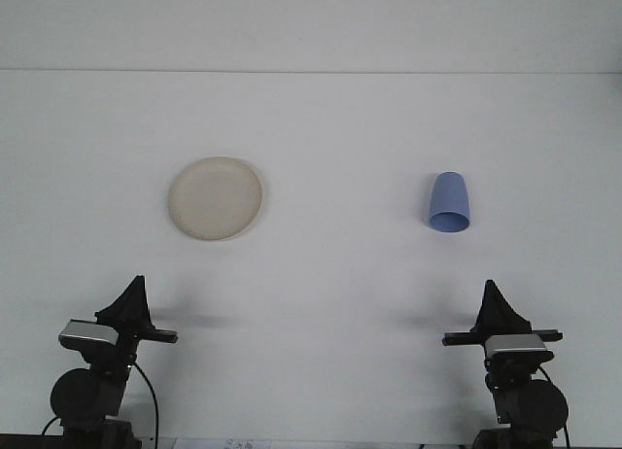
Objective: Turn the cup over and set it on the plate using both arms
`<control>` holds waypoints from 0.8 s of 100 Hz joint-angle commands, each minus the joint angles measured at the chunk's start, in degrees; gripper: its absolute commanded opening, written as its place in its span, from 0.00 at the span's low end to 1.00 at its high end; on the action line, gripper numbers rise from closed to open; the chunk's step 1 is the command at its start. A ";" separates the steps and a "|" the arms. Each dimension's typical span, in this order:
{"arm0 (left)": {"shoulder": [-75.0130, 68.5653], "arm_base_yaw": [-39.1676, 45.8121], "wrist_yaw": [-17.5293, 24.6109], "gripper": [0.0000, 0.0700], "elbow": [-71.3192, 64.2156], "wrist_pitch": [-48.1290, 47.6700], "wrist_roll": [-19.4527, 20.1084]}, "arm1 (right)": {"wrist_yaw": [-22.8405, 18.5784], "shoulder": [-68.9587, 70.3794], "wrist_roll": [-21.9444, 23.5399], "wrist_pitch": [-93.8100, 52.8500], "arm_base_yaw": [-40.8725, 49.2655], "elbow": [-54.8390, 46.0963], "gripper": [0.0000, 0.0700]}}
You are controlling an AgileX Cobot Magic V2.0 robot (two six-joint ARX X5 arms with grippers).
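Overhead, plain white table (321, 303) below pale wall (311, 21).

The cream plate (216, 198) and the blue cup (449, 202) both look like smooth, matt plastic, the white tabletop (330, 303) is plain and matt with no visible texture, and each black hand (131, 300) (496, 308) looks like dull hard plastic.
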 commanded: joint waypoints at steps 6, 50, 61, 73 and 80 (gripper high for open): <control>-0.07 0.04 0.11 0.02 -1.09 0.57 0.28 | 0.15 -0.02 0.31 0.55 0.02 -0.11 0.00; -0.07 0.04 0.11 0.02 -1.09 0.57 0.28 | 0.15 -0.02 0.31 0.55 0.02 -0.11 0.00; -0.07 0.04 0.11 0.02 -1.09 0.57 0.26 | 0.15 -0.02 0.35 0.55 0.02 -0.11 0.00; -0.07 0.04 0.11 0.02 -1.09 0.57 0.26 | -0.04 -0.02 0.33 2.38 0.02 -0.11 0.00; -0.07 0.04 0.11 0.02 -1.09 0.57 0.28 | 0.17 -0.02 0.17 5.07 0.02 -0.11 0.00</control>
